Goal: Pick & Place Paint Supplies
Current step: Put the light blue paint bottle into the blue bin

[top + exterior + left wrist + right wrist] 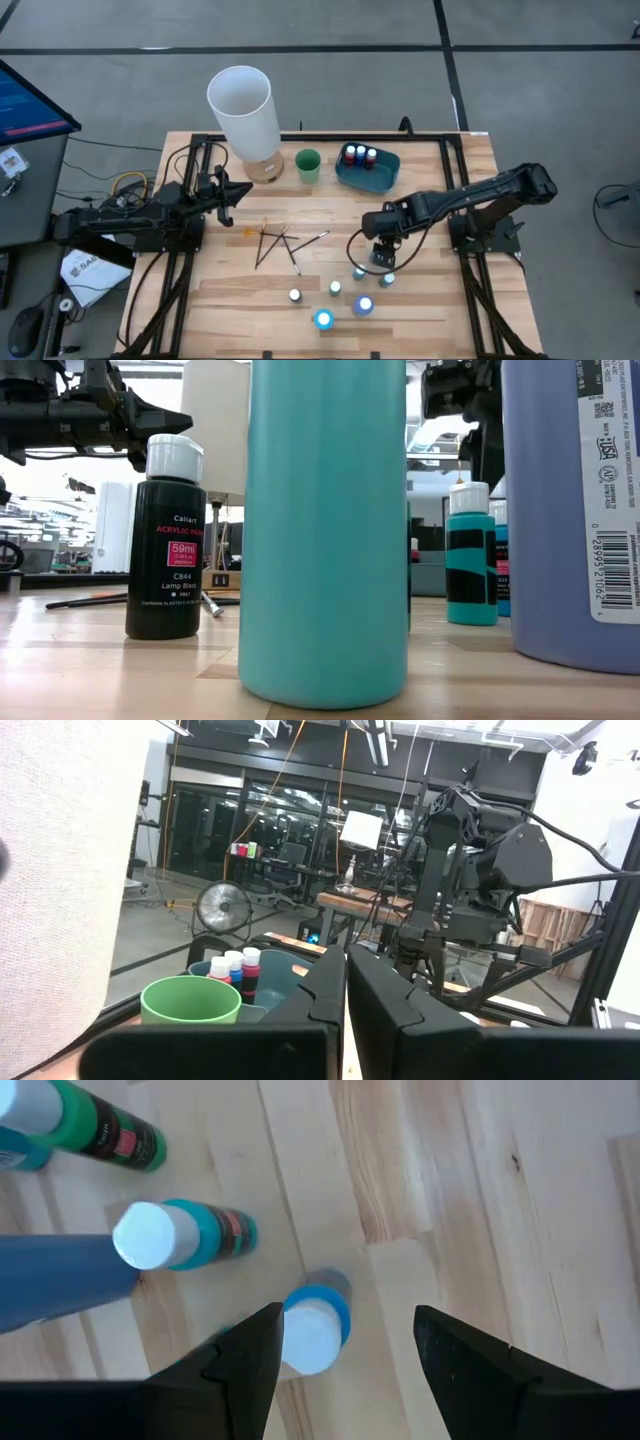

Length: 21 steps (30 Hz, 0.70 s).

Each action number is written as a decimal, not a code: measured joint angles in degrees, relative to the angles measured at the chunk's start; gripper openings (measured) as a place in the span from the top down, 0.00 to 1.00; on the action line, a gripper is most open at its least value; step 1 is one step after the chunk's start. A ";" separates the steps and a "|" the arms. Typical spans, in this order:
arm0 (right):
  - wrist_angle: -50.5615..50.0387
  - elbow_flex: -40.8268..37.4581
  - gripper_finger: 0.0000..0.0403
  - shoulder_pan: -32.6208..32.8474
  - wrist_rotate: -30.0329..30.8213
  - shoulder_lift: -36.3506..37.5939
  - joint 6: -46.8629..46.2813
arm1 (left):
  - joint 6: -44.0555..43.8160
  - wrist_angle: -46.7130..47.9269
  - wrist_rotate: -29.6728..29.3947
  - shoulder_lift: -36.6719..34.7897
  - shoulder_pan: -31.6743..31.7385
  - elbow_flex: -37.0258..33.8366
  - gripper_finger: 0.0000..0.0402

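Right gripper [345,1345], fingers spread wide and grasping nothing, poised directly above a blue paint bottle [312,1330] that stands upright on the wooden table [440,300]; the bottle's white cap sits between the two fingers but toward the left-hand one, so the long axis of the bottle runs straight up toward the wrist and a vertical descent would straddle it, judged to need a slight sideways correction first. In the overhead view the same gripper [384,252] hovers over the far end of the near-right cluster of loose bottles [340,300]. The right arm is plainly the nearer one to this cluster. Left gripper [243,190], fingers pressed together and empty, waits at the far left of the table beside the tall white cylinder [243,110]. Blue tray [368,170] at the far side already holds three bottles; green cup [308,165] just left of it. Thin brushes [283,243] lie crossed near the table's middle, well apart from both grippers
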State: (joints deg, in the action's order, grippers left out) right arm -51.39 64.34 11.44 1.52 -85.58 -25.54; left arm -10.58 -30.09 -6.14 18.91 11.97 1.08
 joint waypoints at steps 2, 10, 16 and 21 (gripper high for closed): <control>-0.07 0.00 0.45 -0.04 0.00 0.00 0.00 | 0.01 0.00 -0.01 -0.01 0.00 0.00 0.99; -0.10 0.00 0.45 0.24 -0.75 0.00 0.02 | 0.01 0.00 0.01 -0.01 0.00 0.00 0.99; 0.87 0.00 0.45 1.82 -6.83 0.00 0.02 | 0.00 0.00 -0.01 -0.01 0.00 0.00 0.99; 0.97 0.00 0.45 2.82 -4.61 0.00 0.08 | -0.01 0.00 0.01 -0.01 0.00 0.00 0.99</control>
State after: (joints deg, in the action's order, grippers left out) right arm -50.42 64.34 14.26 -3.09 -85.58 -25.46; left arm -10.59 -30.09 -6.13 18.90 11.97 1.08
